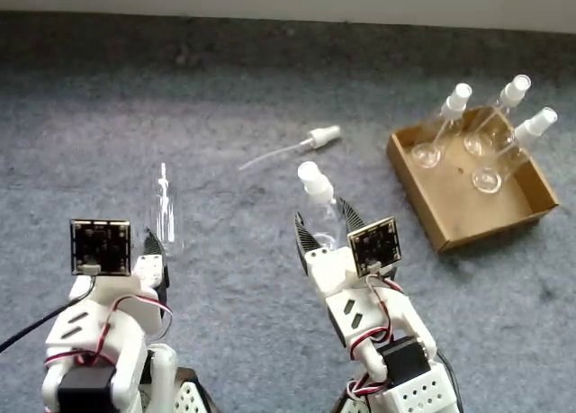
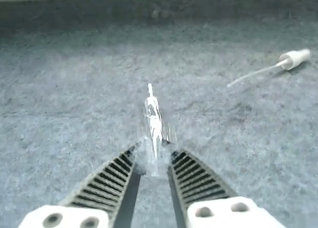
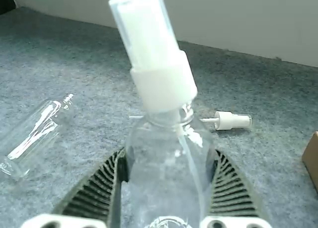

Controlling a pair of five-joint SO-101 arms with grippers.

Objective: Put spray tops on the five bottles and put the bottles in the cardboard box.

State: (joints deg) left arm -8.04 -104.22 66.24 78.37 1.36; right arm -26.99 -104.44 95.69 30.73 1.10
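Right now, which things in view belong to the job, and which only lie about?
Job: cardboard box, its three topped bottles, topped bottle in right gripper, bare bottle on the table, loose spray top.
Not the job: black cable, grey carpet.

- Table [image 1: 225,287]: grey, carpet-like cover over the whole top; a pale wall runs along its far edge.
- Bottle [image 1: 165,210]: clear, uncapped, lying on its side on the cover, neck toward the far edge.
- Spray top [image 1: 321,138]: loose, lying flat between bottle and box, apart from both, its thin tube trailing toward the bottle's side.
- Box [image 1: 459,202]: cardboard, open-topped, standing flat, turned at an angle to the table's far edge.
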